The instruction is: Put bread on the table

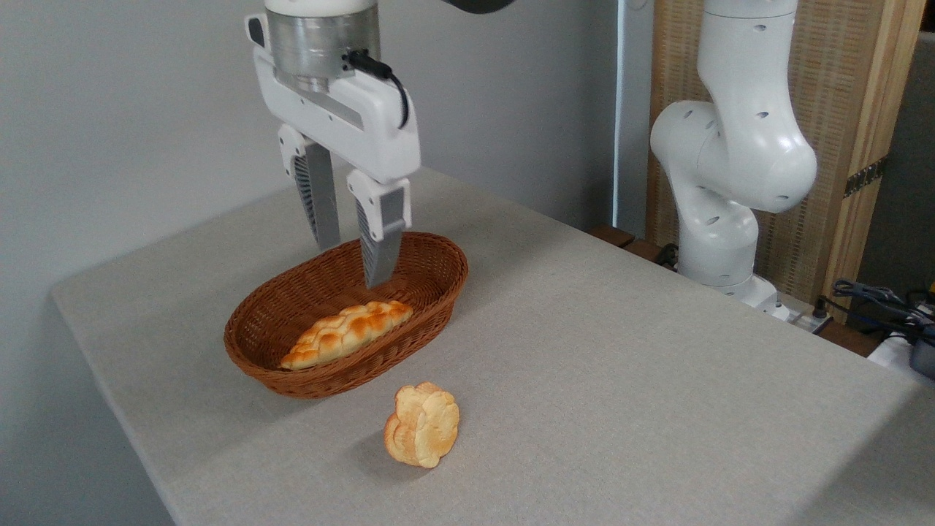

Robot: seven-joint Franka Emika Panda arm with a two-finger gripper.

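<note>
So we've got the gripper (352,263) hanging straight down over the wicker basket (431,292), its two fingers (378,248) parted almost fully with nothing between them, so it's carrying nothing and touching nothing as far as we can see. The fingertips sit above the basket's far half, the nearer one ending just over the braided loaf (345,332) but clear of it. That loaf lies lengthwise inside the basket. The bread (422,425), the little flower-shaped bun, is out of the basket: it's on the table (657,380) just in front of the basket's near rim, apart from it, standing up on its edge with the pale face turned toward the right. Behind and to the right of the basket, past the table's edge, we can see the arm's white base (719,241) and some cables (876,299).
</note>
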